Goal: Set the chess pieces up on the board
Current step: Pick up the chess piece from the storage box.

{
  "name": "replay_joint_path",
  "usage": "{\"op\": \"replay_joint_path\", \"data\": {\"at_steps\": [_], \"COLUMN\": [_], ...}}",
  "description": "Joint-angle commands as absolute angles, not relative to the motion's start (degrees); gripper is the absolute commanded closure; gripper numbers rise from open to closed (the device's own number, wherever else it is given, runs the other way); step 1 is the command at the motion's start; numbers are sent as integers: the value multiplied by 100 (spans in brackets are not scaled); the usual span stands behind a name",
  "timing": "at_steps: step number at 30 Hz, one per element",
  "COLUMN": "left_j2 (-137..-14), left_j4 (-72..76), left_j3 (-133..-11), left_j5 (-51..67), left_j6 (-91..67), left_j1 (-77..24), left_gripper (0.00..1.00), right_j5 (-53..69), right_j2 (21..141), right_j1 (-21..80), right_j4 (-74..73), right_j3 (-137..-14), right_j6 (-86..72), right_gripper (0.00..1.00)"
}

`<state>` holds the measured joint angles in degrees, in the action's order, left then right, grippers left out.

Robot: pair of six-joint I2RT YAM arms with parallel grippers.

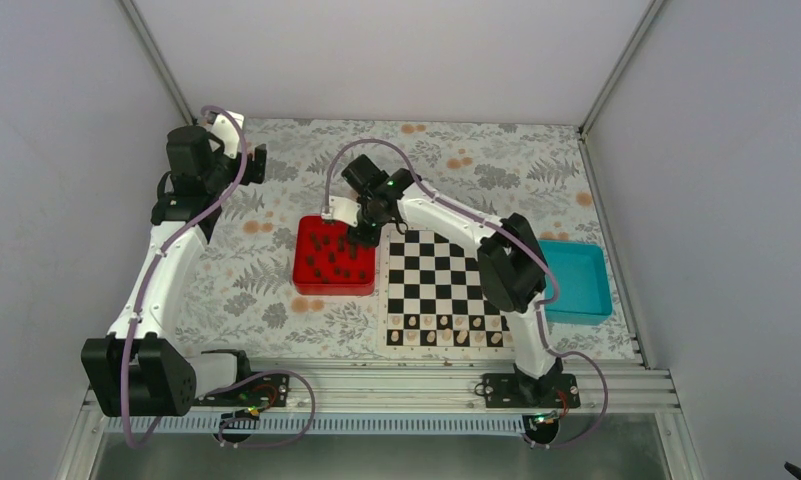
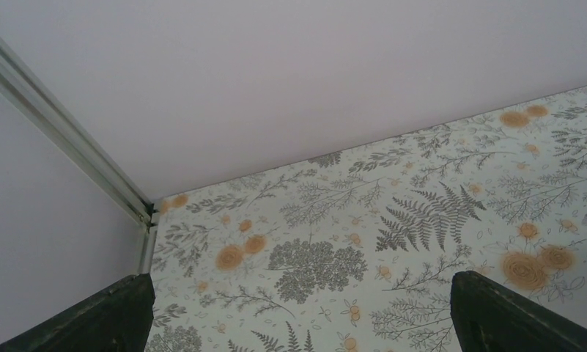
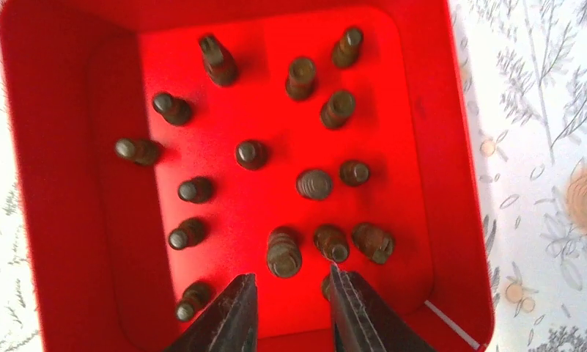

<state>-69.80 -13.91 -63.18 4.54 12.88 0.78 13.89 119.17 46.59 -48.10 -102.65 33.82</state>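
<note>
Lying by the front edge of the desk (image 1: 266, 325), the board (image 1: 439, 275) carries pale pieces (image 1: 446, 337) on its nearest rows. Left of it, the dark chess pieces (image 3: 251, 154) sit in a red tray (image 1: 304, 283), the right hand (image 3: 289, 286) low over them, fingers (image 3: 231, 315) narrowly parted on nothing visible. At the far left corner the left hand (image 2: 301, 293) gapes wide, empty.

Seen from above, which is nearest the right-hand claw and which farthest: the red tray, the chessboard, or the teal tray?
1. The red tray, directly under the right gripper.
2. The chessboard, just to its right.
3. The teal tray, beyond the chessboard, far right.
</note>
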Motion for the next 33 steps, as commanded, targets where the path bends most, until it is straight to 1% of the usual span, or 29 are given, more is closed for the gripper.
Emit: {"op": "replay_joint_path", "data": {"at_steps": [1, 8, 33], "left_j2": [-7060, -7092, -7080], "left_j4": [-1316, -1247, -1247], "left_j3": [-6263, -6233, -6170], "left_j5": [361, 171, 204], "left_j6": [1327, 1319, 1337], "left_j1": [53, 59, 78], "left_gripper": [0, 0, 0], "right_j5": [1134, 1148, 1027], "right_j2": [12012, 12185, 12539], "right_j1": [4717, 4763, 4887], "right_j4": [-4943, -4921, -4598], "right_j3": [-10381, -10356, -10177], "right_j6": [3393, 3416, 3383], "right_gripper": [72, 71, 65]}}
